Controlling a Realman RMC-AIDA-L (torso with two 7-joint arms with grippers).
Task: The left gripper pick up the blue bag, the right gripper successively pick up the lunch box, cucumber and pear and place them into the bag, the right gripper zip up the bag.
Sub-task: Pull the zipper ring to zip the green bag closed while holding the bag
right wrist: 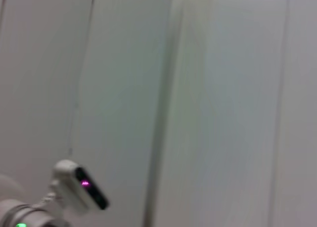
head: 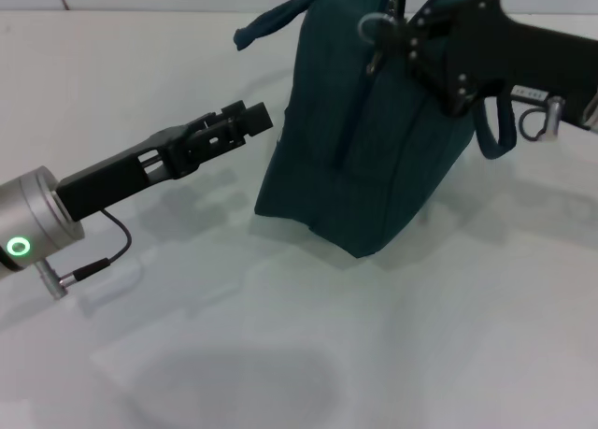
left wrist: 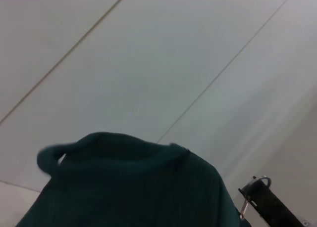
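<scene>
Bag: the blue bag (head: 364, 139) stands upright on the white table (head: 280, 354), toward the far middle of the head view, its base resting on the surface and its top seam drawn together as far as can be seen.
Handles: one rolled handle (head: 276, 22) sticks out on the robot's left side of the bag; the other loop (head: 495, 135) hangs below the right arm.
Zipper: a metal ring pull (head: 377, 24) shows at the top of the bag, right at the tip of the right gripper.
Right gripper: the right gripper (head: 416, 41) is at the bag's top edge beside the ring pull; its claw is clenched, apparently on the pull.
Left gripper: the left gripper (head: 245, 121) hangs above the table just beside the bag's left flank, apart from the fabric and holding nothing; its fingers are open.
Left wrist view: the bag's top (left wrist: 129, 187) fills the lower part, with the ring pull (left wrist: 260, 182) at the edge.
Contents: lunch box, cucumber and pear are nowhere in view; presumably inside the bag, though that is hidden.
Progress: judged late, with packing apparently done and zipping either finishing or just completed.
</scene>
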